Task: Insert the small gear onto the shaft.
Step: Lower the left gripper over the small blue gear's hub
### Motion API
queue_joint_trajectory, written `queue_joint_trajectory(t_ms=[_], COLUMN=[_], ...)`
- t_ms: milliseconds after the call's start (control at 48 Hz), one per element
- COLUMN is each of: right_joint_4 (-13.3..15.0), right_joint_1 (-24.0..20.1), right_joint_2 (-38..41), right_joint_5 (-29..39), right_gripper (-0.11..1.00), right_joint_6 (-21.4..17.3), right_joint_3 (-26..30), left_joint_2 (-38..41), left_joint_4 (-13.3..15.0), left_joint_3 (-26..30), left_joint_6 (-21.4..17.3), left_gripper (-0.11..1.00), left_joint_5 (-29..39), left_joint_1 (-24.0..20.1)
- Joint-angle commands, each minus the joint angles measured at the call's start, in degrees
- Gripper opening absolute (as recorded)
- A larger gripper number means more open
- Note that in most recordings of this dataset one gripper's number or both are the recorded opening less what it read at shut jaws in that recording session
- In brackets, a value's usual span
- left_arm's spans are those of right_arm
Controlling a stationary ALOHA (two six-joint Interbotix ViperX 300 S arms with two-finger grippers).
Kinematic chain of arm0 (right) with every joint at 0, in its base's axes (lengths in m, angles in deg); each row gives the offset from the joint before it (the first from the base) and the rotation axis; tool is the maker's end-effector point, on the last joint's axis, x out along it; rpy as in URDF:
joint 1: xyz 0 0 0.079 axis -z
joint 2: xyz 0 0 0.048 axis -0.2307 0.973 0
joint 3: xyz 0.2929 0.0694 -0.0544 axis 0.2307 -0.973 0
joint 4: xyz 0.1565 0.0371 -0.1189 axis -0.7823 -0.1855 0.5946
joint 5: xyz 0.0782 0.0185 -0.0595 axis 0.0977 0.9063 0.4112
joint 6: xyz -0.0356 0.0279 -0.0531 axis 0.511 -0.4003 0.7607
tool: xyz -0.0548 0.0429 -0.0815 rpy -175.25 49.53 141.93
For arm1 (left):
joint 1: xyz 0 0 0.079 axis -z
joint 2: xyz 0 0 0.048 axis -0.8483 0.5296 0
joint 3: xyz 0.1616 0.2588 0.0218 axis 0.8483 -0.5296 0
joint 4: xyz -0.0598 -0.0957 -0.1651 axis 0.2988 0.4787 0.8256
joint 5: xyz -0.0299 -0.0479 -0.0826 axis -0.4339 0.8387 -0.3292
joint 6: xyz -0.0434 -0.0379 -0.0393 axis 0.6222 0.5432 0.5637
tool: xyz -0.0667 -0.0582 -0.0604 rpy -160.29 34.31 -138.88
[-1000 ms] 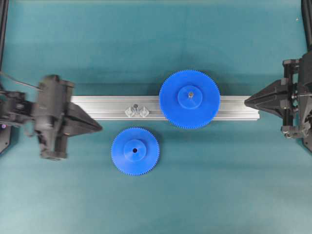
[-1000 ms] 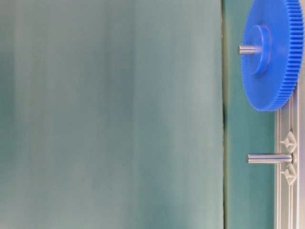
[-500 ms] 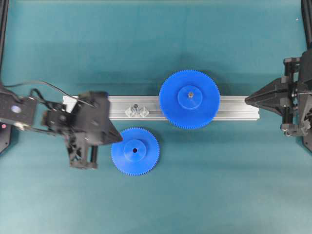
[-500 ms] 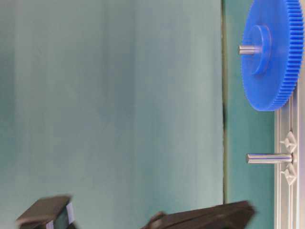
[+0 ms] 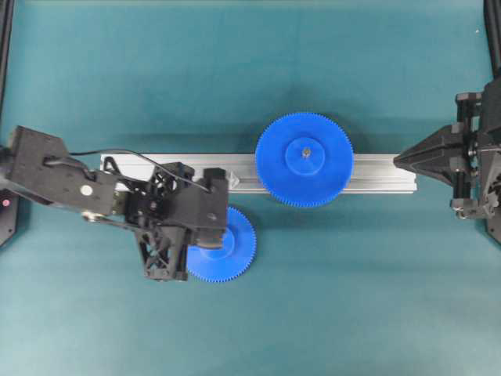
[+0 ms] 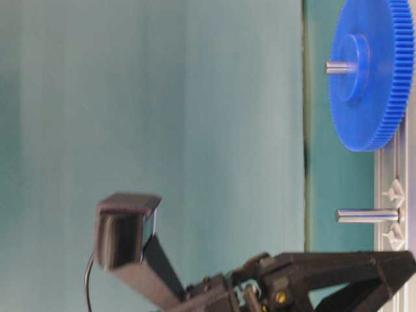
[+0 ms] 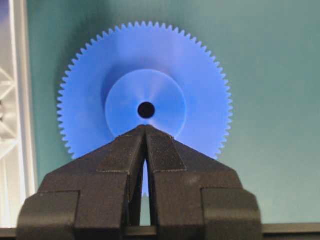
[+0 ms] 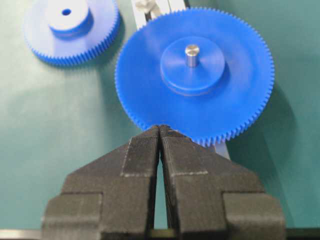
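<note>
The small gear [image 7: 90, 100] lies flat on the teal mat in front of the rail, its right half showing in the overhead view [image 5: 241, 243]. My left gripper [image 7: 146, 127] hangs above it, pointing down. It is shut and empty, with its tips over the raised hub just short of the dark centre hole. The shaft [image 6: 367, 215] stands bare on the rail, apart from the gear; the right wrist view catches only the fittings at its foot. My right gripper [image 8: 160, 127] is shut and empty at the rail's right end [image 5: 395, 162].
The wider blue gear [image 5: 304, 159] sits on its own pin on the aluminium rail [image 5: 376, 174], right of the shaft. The left wrist housing [image 5: 168, 227] covers the rail's left part and the small gear's left half. Teal mat surrounds everything.
My left arm swung in from the left edge to above the small gear and turned its gripper downward, staying shut. The right arm and both gears have not moved.
</note>
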Motion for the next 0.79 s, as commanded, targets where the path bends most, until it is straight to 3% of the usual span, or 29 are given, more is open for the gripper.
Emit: queue_joint_trajectory(t_ms=[0, 771], right_joint_4=[0.09, 0.09], right_joint_1=[0.18, 0.26], right_joint_2=[0.26, 0.09], right_joint_5=[-0.26, -0.26], right_gripper=[0.09, 0.09], right_joint_6=[-0.62, -0.53], right_joint_3=[1.05, 0.7], left_joint_2=[0.62, 9.58], left_joint_4=[-0.18, -0.18], left_joint_3=[3.08, 13.54], left_joint_6=[0.26, -0.09], left_gripper=[0.03, 0.03], left_joint_5=[1.49, 13.18], left_joint_1=[0.26, 0.44])
